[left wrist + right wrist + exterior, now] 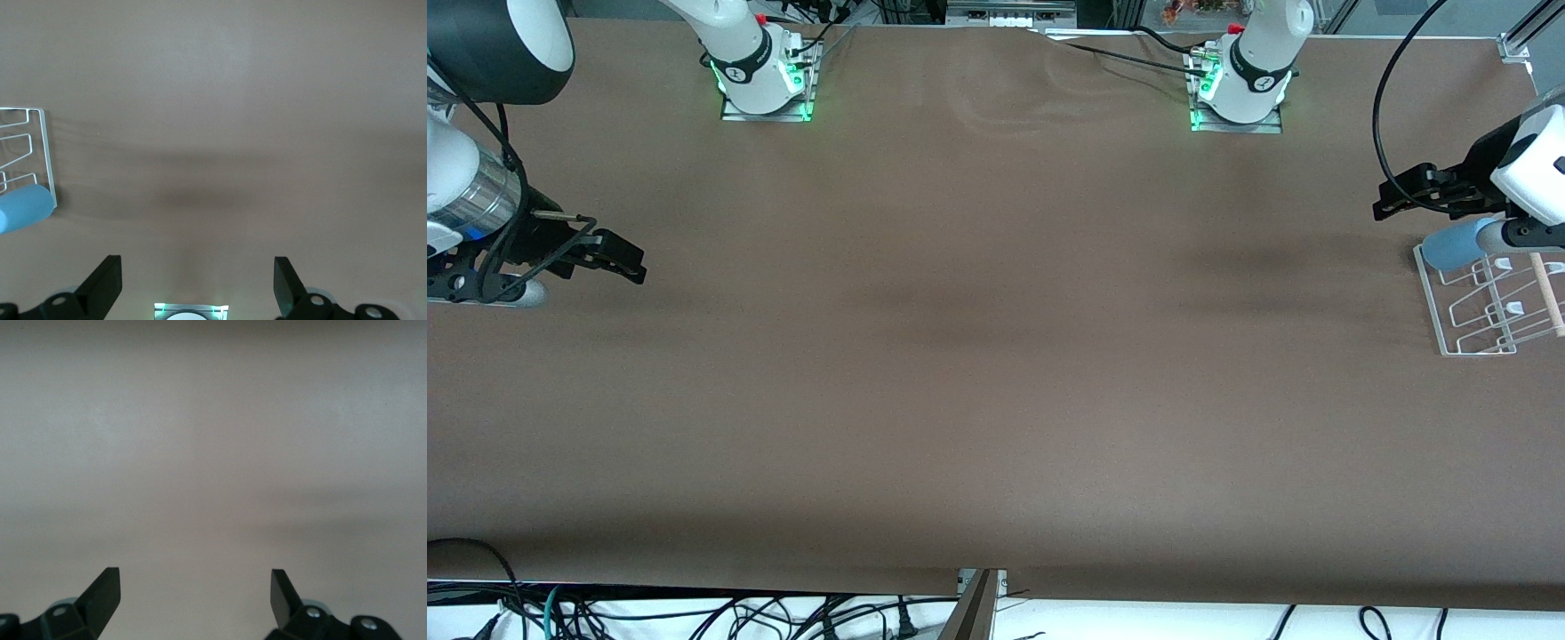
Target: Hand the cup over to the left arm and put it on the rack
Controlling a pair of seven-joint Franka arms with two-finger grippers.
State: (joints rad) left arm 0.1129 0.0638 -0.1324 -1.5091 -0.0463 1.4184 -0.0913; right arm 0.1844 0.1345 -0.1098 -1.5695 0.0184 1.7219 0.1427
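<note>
The light-blue cup (1449,247) lies tilted on its side over a peg of the clear rack (1463,333), at the corner of the rack farthest from the front camera. The rack stands at the left arm's end of the table. My left gripper (1398,197) hangs open high above the table beside the cup, apart from it, with nothing between its fingers. In the left wrist view the cup (23,208) and the rack (45,153) show off to one side of the open left gripper (195,263). My right gripper (624,260) waits open and empty at the right arm's end, with only bare table before it (195,575).
The brown table (996,356) stretches between the two grippers. The arm bases (765,84) (1238,93) stand along its edge farthest from the front camera. A wooden dowel (1549,293) runs along the rack's outer edge. Cables (694,613) lie below the table's near edge.
</note>
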